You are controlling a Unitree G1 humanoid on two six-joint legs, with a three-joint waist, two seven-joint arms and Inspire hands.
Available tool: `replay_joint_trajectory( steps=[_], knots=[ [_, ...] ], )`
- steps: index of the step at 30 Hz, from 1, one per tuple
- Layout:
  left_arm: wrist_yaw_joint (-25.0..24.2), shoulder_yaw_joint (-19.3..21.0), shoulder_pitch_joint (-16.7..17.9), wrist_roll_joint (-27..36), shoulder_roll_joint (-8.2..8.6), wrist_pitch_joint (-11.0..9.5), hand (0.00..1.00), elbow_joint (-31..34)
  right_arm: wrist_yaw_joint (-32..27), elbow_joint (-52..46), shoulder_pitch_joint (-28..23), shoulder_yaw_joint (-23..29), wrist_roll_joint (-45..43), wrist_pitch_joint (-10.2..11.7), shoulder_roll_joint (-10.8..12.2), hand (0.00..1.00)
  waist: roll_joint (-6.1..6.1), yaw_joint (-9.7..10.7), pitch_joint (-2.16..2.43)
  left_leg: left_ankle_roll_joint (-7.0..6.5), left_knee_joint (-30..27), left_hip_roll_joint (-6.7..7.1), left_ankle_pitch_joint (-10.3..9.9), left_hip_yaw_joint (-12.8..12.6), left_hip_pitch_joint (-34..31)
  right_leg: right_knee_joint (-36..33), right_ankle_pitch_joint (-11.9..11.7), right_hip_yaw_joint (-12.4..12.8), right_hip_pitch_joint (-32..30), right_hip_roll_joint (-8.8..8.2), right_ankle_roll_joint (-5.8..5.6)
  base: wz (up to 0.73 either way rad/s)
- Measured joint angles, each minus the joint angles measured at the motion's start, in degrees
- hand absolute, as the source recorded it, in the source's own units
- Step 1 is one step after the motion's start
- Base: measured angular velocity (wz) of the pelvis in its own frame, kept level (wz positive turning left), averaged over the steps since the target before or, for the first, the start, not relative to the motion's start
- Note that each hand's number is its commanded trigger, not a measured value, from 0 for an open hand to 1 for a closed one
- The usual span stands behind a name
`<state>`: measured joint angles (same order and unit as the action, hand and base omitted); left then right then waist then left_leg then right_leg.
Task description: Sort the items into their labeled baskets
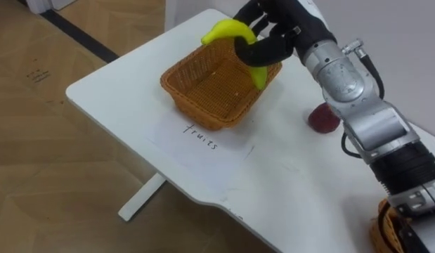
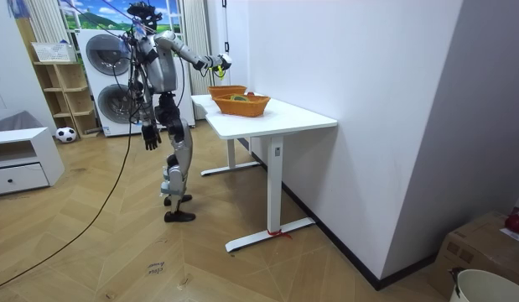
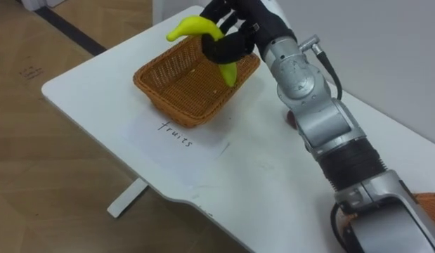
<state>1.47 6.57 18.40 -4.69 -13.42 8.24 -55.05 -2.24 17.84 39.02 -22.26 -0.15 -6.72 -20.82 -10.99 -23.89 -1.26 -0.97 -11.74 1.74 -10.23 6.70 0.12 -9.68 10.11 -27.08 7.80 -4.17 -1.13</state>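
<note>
The robot stands at the long side of the bench [image 1: 273,190] with its right arm stretched out over it. The right hand [image 1: 277,31] is curled round the middle of the banana [image 1: 228,29], fingers wrapped under it and pinching it fast. The left hand [image 2: 150,136] hangs down by its hip, out of the job.

The banana is off the bench, held over the far rim of the basket [image 1: 210,116], at about 1 o'clock on it as the robot looks down. Its long axis runs from 10 o'clock to 5 o'clock. The upper tip sticks out past the hand and the lower tip is still above the rim.

What the drop turns on, I'd say, is that the basket's bare bottom lies toward 7 o'clock from the hand and below it. Let go here and the banana might catch the rim, so a short carry toward 7 o'clock looks safer first.

A red fruit [image 1: 319,119] sits on the bench at 4 o'clock from the basket, half hidden behind the forearm. The right hand is the nearer one to it.
</note>
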Motion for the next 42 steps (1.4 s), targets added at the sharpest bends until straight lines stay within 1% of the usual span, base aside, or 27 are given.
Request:
replay_joint_trajectory(
  steps=[4, 7, 10, 14, 20, 24, 25, 26, 32, 42],
  knots=[
    [0.2, 0.0, -0.1, 0.0, 0.00, 0.0, 0.00, 0.1, -0.8, 1.7, 0.2, -2.1, 0.4, 1.7, 0.0, 1.00, 0.04, -0.4, 0.05, 0.00, 0.1, -0.03, 0.0, -0.1, 0.0, 0.0, 0.0, 0.1, -0.2, 0.00, -0.01, -0.01],
    [0.3, 0.0, -0.3, 0.0, 0.02, -0.1, 0.00, 0.1, -1.0, 3.7, 0.3, -3.6, -0.1, 1.7, 0.2, 1.00, 0.00, -1.6, 0.08, 0.00, 0.2, -0.07, 0.0, -0.2, -0.1, 0.0, 0.0, 0.1, -0.4, 0.02, -0.01, -0.04],
    [0.4, 0.0, -0.4, 0.0, 0.02, -0.1, 0.00, 0.1, -1.5, 4.3, 0.3, -3.6, -0.1, 1.7, 1.0, 1.00, -0.09, -1.8, 0.14, 0.00, 0.0, -0.03, 0.0, -0.1, -0.4, 0.1, 0.0, 0.1, -0.5, 0.02, -0.01, 0.06],
    [0.4, 0.0, -0.3, 0.0, 0.01, -0.1, 0.00, 0.1, -2.1, 4.5, 0.3, -3.6, -0.1, 1.8, 1.0, 1.00, -0.13, -2.7, 0.17, 0.00, 0.0, 0.00, 0.0, 0.2, -0.5, 0.1, 0.0, 0.0, -0.3, 0.05, -0.01, 0.03],
    [0.3, 0.0, -0.2, 0.0, -0.01, -0.1, 0.00, -0.1, -2.1, 5.8, 0.3, -3.6, 0.0, 2.1, 1.2, 1.00, -0.15, -3.3, 0.15, 0.01, 0.0, 0.02, 0.0, 0.7, -0.6, 0.1, 0.0, 0.0, -0.3, 0.09, -0.02, 0.02],
    [0.1, 0.0, -0.1, 0.0, -0.06, -0.1, 0.00, -0.1, -2.7, 7.9, 0.3, -4.2, 0.0, 2.3, 1.5, 1.00, -0.15, -3.2, 0.14, 0.00, 0.0, 0.10, 0.0, 1.2, -0.7, 0.1, 0.0, 0.1, -0.2, 0.10, -0.02, 0.04],
    [0.1, 0.0, -0.1, 0.0, -0.08, -0.1, 0.00, 0.0, -2.8, 8.5, 0.3, -4.4, 0.0, 2.3, 1.6, 0.25, -0.15, -3.3, 0.14, 0.00, 0.0, 0.10, 0.0, 1.3, -0.7, 0.1, 0.0, 0.1, -0.2, 0.11, -0.02, 0.04],
    [0.1, 0.0, -0.1, 0.0, -0.07, -0.1, 0.00, -0.1, -2.8, 8.9, 0.3, -4.6, 0.0, 2.3, 1.6, 0.00, -0.15, -3.3, 0.14, 0.01, 0.0, 0.10, 0.0, 1.4, -0.7, 0.1, 0.0, 0.1, -0.2, 0.12, -0.02, 0.04],
    [0.3, 0.0, 0.1, 0.0, -0.07, 0.1, 0.00, 0.0, -2.8, 10.9, 0.4, -5.5, 0.6, 2.1, 2.6, 0.00, -0.15, -3.3, 0.13, 0.00, 0.0, 0.13, 0.0, 1.5, -0.8, 0.1, 0.0, 0.1, -0.2, 0.09, -0.02, 0.01],
    [0.7, -0.1, 0.1, 0.0, -0.10, 0.0, 0.00, -0.1, -2.8, 12.6, 0.4, -5.7, 2.0, 2.2, 2.7, 0.00, -0.08, -3.3, 0.07, 0.01, 0.0, 0.17, 0.0, 1.7, -1.0, 0.1, 0.0, 0.1, -0.2, 0.15, -0.02, 0.01]
  ],
)
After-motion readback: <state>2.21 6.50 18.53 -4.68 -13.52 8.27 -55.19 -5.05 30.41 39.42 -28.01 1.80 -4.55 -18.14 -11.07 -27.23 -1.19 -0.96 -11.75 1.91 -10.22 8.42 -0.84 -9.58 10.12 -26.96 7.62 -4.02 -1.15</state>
